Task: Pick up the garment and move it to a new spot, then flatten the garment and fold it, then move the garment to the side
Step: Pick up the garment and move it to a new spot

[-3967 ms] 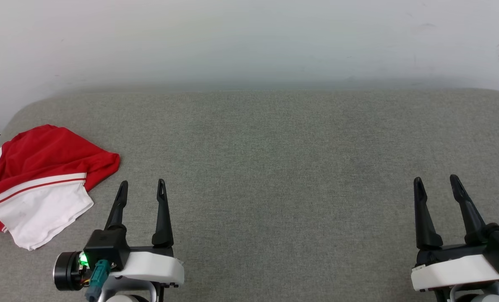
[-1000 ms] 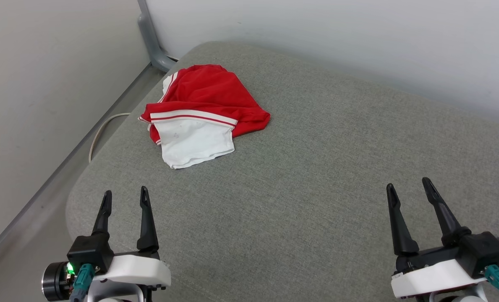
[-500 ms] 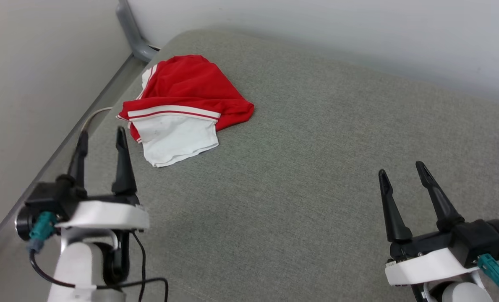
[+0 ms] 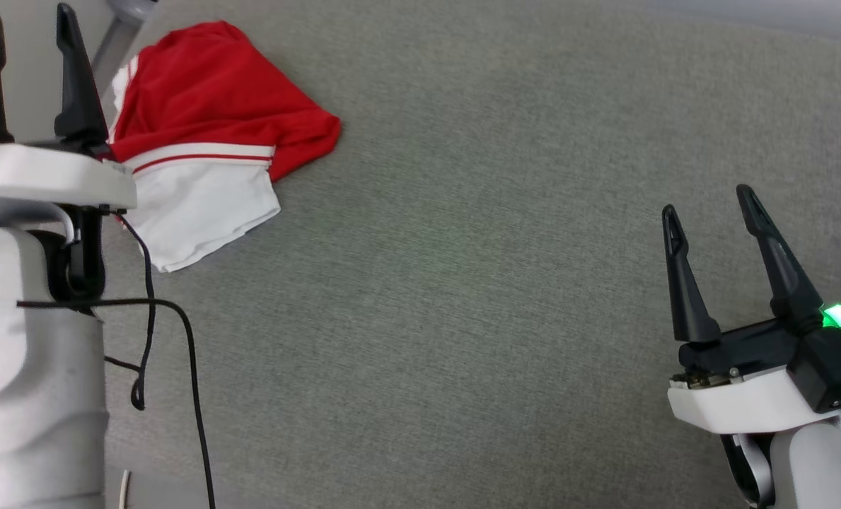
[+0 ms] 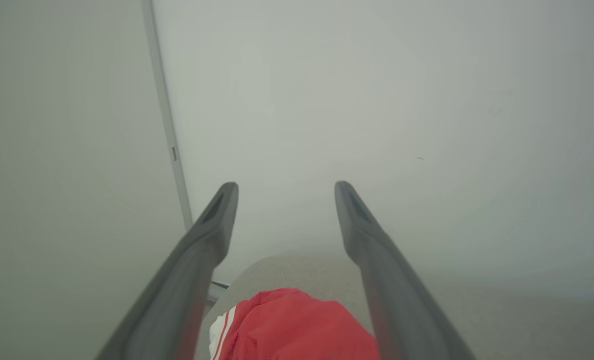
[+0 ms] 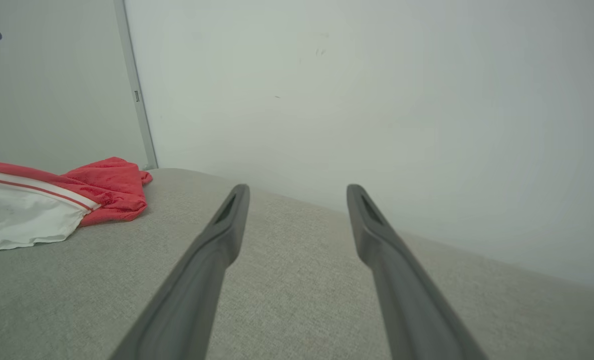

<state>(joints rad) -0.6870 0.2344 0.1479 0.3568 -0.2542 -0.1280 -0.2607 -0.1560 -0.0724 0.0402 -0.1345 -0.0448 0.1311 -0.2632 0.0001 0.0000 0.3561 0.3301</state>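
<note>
Left gripper (image 4: 25, 13) has come up just beside the crumpled garment (image 4: 215, 99) on the cushion (image 4: 462, 283), right gripper (image 4: 706, 199) well apart from it, both spread and empty. Looks like the pick-up step: next, lower onto it and pinch

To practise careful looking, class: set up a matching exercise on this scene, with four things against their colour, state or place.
1 garment
2 left gripper
3 right gripper
4 cable

a open, far from the garment, at the head view's lower right
b bunched up, red and white
c black, trailing loose
d open, close by the garment

Pairs: 1-b, 2-d, 3-a, 4-c
</note>
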